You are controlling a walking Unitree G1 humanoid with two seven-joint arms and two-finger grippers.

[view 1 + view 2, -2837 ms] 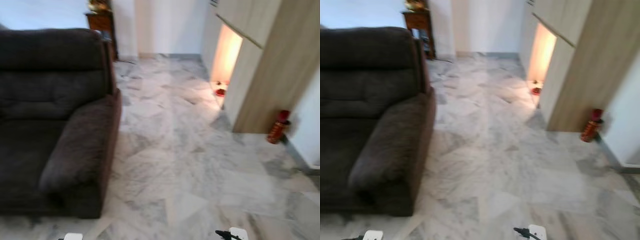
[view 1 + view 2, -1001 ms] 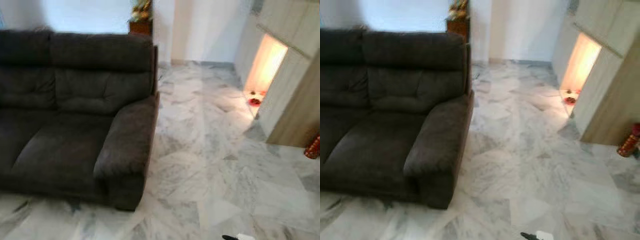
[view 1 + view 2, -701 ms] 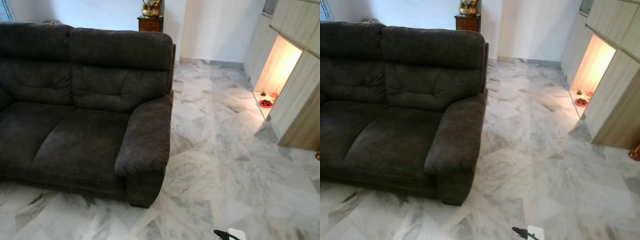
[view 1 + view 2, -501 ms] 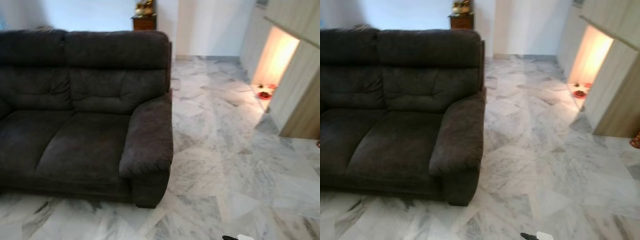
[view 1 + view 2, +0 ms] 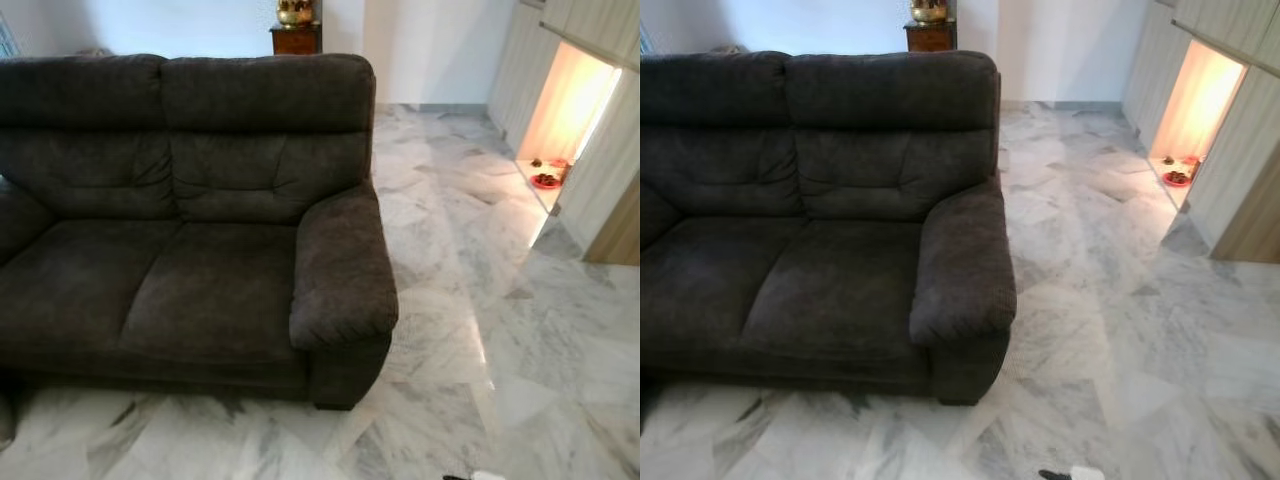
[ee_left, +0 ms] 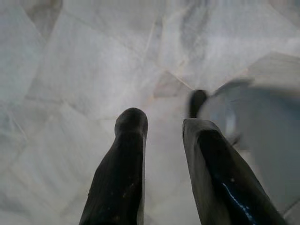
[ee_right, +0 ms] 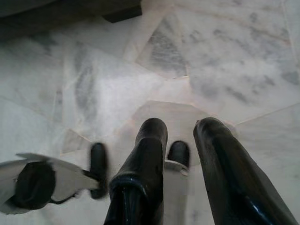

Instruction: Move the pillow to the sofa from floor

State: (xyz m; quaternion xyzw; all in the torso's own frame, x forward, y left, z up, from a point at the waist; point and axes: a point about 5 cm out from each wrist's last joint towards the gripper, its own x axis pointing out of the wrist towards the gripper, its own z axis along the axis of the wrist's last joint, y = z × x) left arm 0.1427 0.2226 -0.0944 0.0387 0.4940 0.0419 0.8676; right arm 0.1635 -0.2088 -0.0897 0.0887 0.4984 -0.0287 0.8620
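A dark grey fabric sofa (image 5: 200, 230) stands on the marble floor, taking up the left and middle of the eye views. Its seat cushions (image 5: 820, 285) are bare, and its right armrest (image 5: 340, 270) faces me. At the lower left edge, a dark rounded shape (image 5: 4, 425) lies low by the sofa's front; I cannot tell what it is. My left gripper (image 6: 164, 122) hangs open over bare marble. My right gripper (image 7: 182, 126) is also open above the floor, with nothing between its fingers. Its tip (image 5: 1070, 474) peeks in at the bottom edge of the eye views.
Pale grey-veined marble floor (image 5: 480, 330) stretches to the right of the sofa. A lit niche (image 5: 565, 110) in wooden cabinets holds a small red dish (image 5: 546, 181). A wooden side table (image 5: 296, 38) stands behind the sofa by the white wall.
The camera has turned left, so the sofa has slid rightward in the picture and more of its left seat shows. Both grippers still hang low.
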